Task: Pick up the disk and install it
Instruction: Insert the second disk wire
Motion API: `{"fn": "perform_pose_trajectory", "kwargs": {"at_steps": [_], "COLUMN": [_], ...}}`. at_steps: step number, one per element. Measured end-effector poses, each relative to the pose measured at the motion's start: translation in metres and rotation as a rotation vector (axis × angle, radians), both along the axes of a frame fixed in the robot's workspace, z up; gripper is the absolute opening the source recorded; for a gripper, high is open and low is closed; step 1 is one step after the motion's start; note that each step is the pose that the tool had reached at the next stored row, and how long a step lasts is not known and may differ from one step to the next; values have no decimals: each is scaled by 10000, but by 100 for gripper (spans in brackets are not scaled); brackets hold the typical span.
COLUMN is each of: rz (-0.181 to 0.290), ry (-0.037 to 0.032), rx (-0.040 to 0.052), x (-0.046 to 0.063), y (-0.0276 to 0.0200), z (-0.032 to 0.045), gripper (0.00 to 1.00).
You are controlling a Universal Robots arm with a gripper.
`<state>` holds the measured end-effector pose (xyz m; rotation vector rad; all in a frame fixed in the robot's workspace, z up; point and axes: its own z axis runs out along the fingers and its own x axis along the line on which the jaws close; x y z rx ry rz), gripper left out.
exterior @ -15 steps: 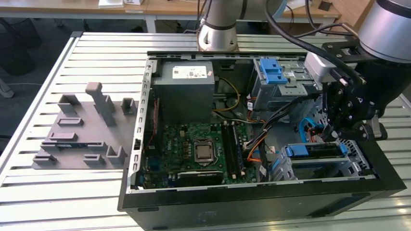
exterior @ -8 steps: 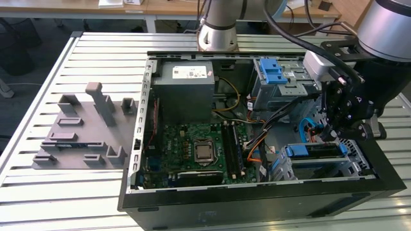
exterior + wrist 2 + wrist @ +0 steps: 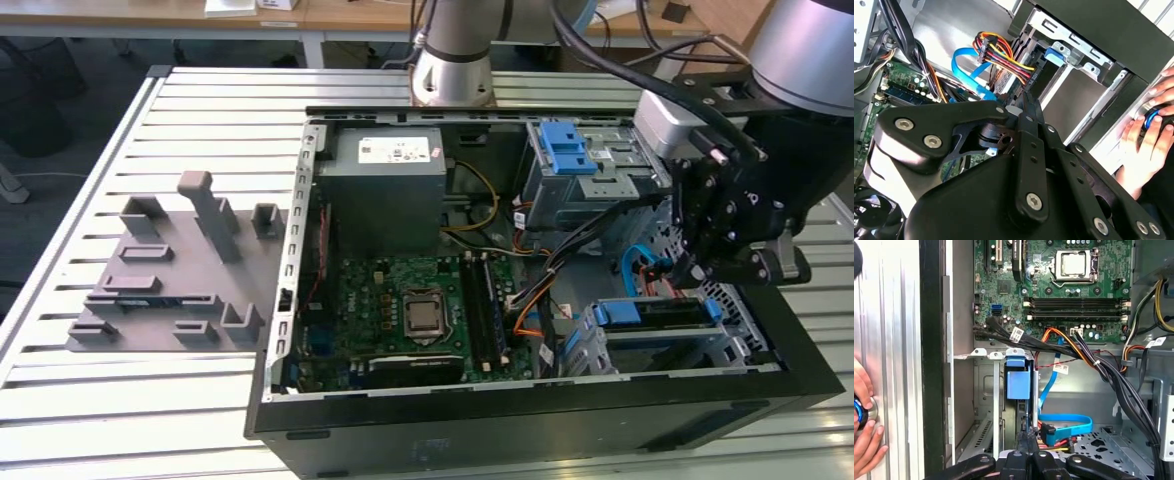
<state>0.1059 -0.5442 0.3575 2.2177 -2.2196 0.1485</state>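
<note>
Poised end effector point(image 3: 690, 272) hangs just above the seated disk point(image 3: 657, 313).

The table point(image 3: 107, 400) is pale metal with long grooves, a little shiny. The computer case point(image 3: 534, 425) is black and matt outside, with bare grey metal inside. The tray point(image 3: 167, 290) with upright slots looks like dull grey plastic. The grey box point(image 3: 387, 190) is plain metal with a white paper sticker. The green board point(image 3: 1054, 290) is bumpy with chips and slots. The disk point(image 3: 654, 315) has a bright blue plastic bracket; its top may be metal. The gripper point(image 3: 1026, 460) is black, partly glossy, with silver screws.
</note>
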Motion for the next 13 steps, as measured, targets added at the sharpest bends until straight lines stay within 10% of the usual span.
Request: {"fn": "perform_pose_trajectory", "kwargs": {"at_steps": [13], "rz": [1], "ry": [30], "rx": [18], "x": [-93], "y": [0], "z": [43], "gripper": [11]}}
